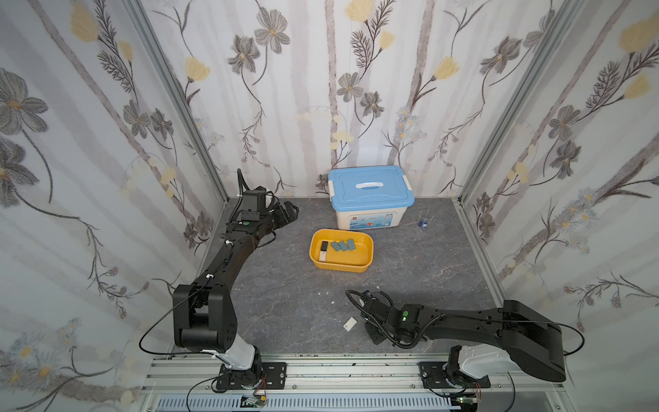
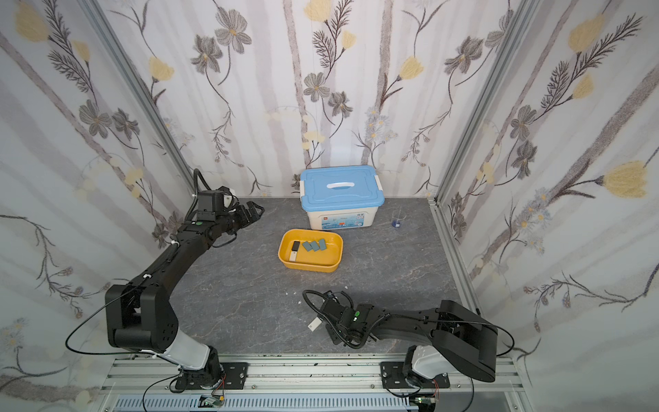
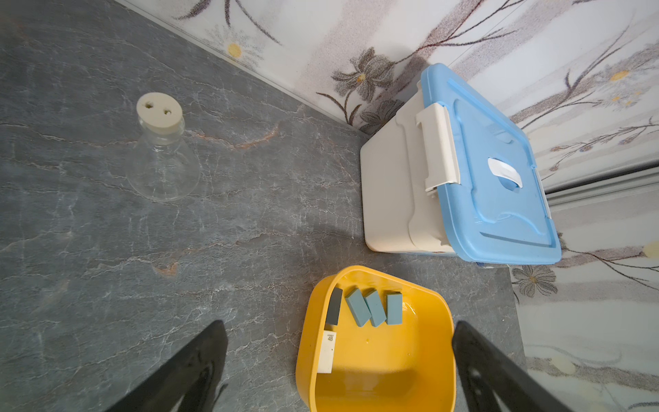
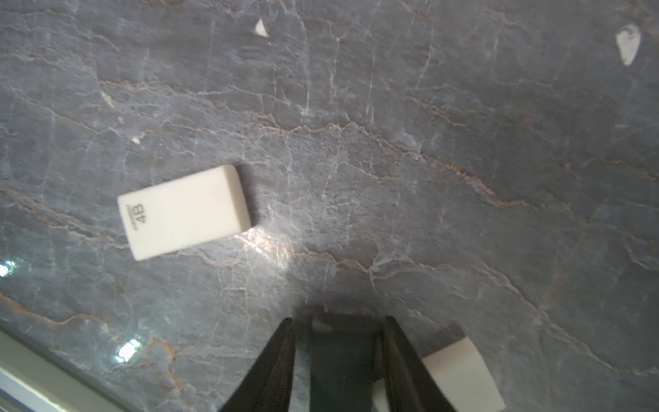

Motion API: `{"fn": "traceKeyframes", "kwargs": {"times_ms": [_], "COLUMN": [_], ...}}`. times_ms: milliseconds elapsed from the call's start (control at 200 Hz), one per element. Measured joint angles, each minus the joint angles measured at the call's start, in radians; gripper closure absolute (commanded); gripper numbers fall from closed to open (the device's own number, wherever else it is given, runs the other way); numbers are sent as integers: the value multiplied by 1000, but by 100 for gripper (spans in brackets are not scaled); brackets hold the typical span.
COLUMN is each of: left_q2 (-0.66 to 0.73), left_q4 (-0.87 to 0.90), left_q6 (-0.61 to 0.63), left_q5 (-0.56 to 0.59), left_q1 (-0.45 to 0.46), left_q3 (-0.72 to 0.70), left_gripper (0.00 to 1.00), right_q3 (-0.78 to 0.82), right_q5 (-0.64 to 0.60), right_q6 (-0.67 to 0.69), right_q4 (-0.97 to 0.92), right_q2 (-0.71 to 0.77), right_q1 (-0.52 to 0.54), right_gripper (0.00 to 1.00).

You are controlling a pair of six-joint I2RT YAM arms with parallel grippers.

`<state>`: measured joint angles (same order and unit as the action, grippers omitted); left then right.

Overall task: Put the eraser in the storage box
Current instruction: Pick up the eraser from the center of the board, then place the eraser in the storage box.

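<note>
Eraser (image 4: 342, 356) near the front edge of the table (image 1: 285, 303), between the fingers of the right pincer (image 4: 340, 321).
The dark eraser sits inside the narrowed pincer; whether the pads press it is unclear. A white eraser (image 4: 183, 212) lies just beside. Beyond, bare table reaches the storage box (image 1: 341, 269); the left pincer (image 3: 340, 324) hangs spread near the far left corner.

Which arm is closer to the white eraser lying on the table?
Right. The right end effector sits just beside the eraser; the left end effector is far off, back by the yellow tub.
</note>
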<state>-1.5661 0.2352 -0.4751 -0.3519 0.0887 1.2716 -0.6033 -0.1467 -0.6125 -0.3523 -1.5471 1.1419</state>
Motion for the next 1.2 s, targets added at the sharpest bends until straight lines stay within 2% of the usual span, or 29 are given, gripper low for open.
{"fn": "traceKeyframes", "kwargs": {"times_ms": [200, 420, 610, 899, 1199], "left_q2": [0, 0, 2, -7, -66], "left_q4": [0, 0, 0, -1, -6], "left_q6": [0, 0, 0, 0, -4], "left_q5": [0, 0, 0, 0, 0], "left_q1": [0, 0, 0, 0, 0], "left_q3": [-3, -5, -6, 11, 88], "left_gripper": [0, 0, 0, 0, 0], "right_q3": [-3, -49, -180, -410, -687], "right_q5": [-21, 5, -16, -67, -83], "right_q6": [-5, -19, -26, 51, 194], "right_q4": [-15, -109, -153, -143, -72], "right_q2": [1, 25, 44, -7, -244], "right_q1": [9, 14, -14, -161, -312], "right_gripper": [76, 77, 77, 76, 75]}}
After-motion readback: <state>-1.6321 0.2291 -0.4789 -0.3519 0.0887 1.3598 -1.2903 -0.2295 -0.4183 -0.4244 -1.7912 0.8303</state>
